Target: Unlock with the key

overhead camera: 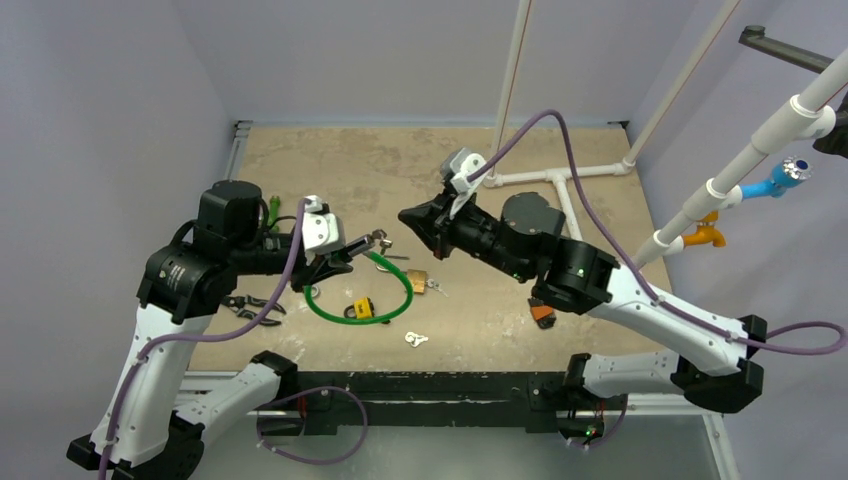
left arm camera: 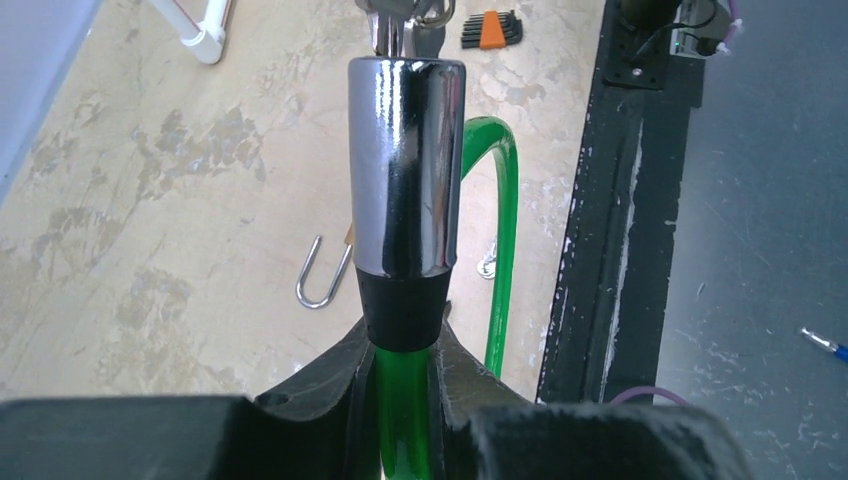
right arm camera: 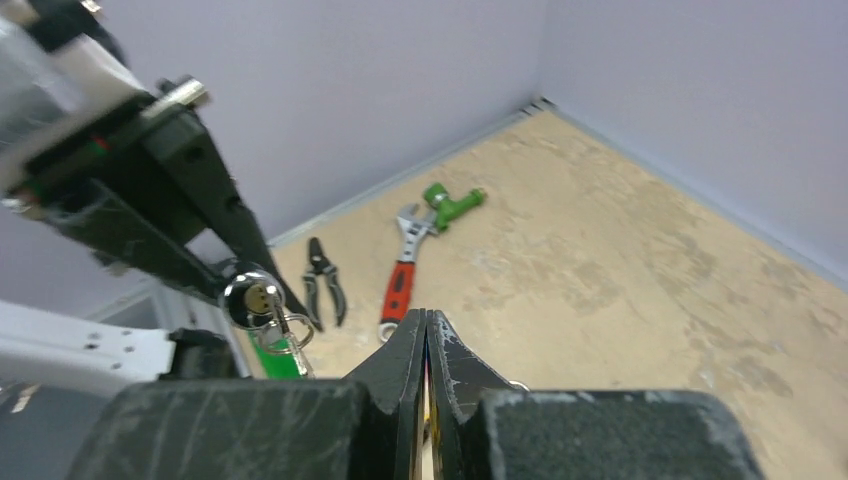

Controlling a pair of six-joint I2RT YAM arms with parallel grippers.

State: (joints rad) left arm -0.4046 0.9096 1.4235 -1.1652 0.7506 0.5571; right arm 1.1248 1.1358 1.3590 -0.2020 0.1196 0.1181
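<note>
Mottled beige table (overhead camera: 400, 160) enclosed by pale lilac walls (overhead camera: 100, 100). Left arm reaches inward, with the left gripper (left arm camera: 405, 340) clamped on the green cable (overhead camera: 345, 315) just below the chrome lock cylinder (left arm camera: 405, 170), which is raised off the table. The key (right arm camera: 268, 308) sits in the cylinder's end face. Right arm extends leftward; the right gripper (right arm camera: 427, 330) has its fingers pressed together, near the key but apart from it.

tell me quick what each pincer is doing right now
left pincer: closed on the green cable lock
right pincer: shut, nothing seen in it
</note>
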